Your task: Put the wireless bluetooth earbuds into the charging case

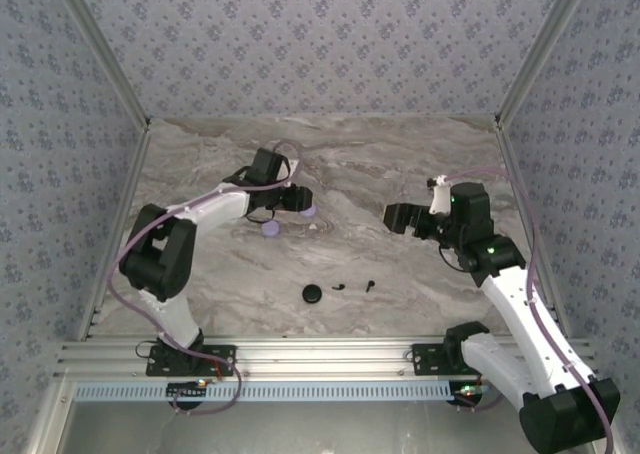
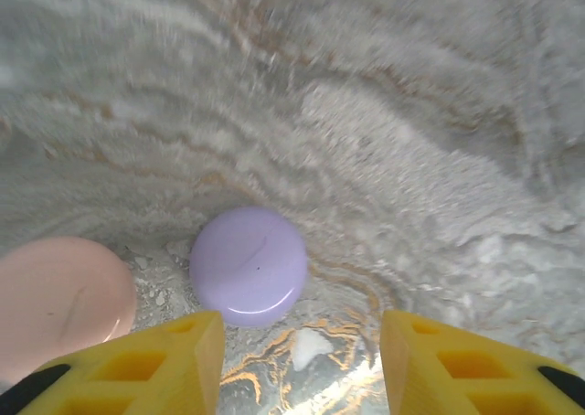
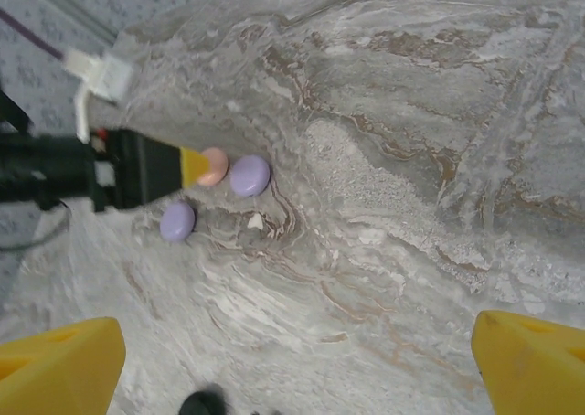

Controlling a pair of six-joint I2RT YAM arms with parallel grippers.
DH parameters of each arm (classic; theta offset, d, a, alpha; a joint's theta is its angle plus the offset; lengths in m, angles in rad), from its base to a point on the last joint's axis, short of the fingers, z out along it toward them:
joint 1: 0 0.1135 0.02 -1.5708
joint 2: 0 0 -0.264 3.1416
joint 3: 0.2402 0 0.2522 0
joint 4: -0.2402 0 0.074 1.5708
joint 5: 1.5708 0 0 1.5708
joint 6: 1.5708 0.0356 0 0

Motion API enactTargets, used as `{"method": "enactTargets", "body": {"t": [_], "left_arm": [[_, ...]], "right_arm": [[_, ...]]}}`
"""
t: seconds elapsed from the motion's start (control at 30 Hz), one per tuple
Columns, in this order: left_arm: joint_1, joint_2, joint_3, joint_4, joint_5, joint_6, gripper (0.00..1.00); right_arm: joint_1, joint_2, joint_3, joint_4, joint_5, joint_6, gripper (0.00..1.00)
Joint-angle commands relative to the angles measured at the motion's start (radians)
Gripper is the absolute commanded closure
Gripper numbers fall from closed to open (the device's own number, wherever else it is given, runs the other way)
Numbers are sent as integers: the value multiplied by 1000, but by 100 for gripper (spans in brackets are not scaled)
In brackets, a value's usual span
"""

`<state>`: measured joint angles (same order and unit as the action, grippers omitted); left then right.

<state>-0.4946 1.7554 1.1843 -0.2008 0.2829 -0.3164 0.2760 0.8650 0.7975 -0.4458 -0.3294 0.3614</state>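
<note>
While left end effector (image 2: 302, 325) hangs spread, pale marble patch shows between its fingers (image 2: 178, 365)

We found two earbuds lying loose.
Two black earbuds (image 1: 340, 285) lay just right of the black case (image 1: 313, 293); a pale marble patch lay near the closed lilac case (image 2: 249, 265) and pink case (image 2: 59, 296).

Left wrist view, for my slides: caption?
Open left claw over marble table, lilac round case ahead, pink case beside it.
</note>
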Motion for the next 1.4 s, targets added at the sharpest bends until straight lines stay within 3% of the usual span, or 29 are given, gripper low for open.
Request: {"method": "enactTargets", "body": {"t": [0.0,0.23,0.37,0.6,0.87,1.37], "left_arm": [[8,-144,-8,-28,-48,47,50],[55,-421,-156,10,-140,19,35],[118,-557,-267,36,-145,-43,30],[214,-728,-402,3,-174,-86,25],[302,-833,-479,-27,-172,-101,19],[326,-860,-511,-28,-154,-99,17]], "right_arm": [[72,5,41,-30,45,-227,0],[351,92,90,-106,137,-681,0],[498,215,126,-151,248,-820,0],[667,529,250,-175,367,-589,0],[810,797,385,-245,461,-444,0],[877,1019,529,-356,448,-339,2]]}}
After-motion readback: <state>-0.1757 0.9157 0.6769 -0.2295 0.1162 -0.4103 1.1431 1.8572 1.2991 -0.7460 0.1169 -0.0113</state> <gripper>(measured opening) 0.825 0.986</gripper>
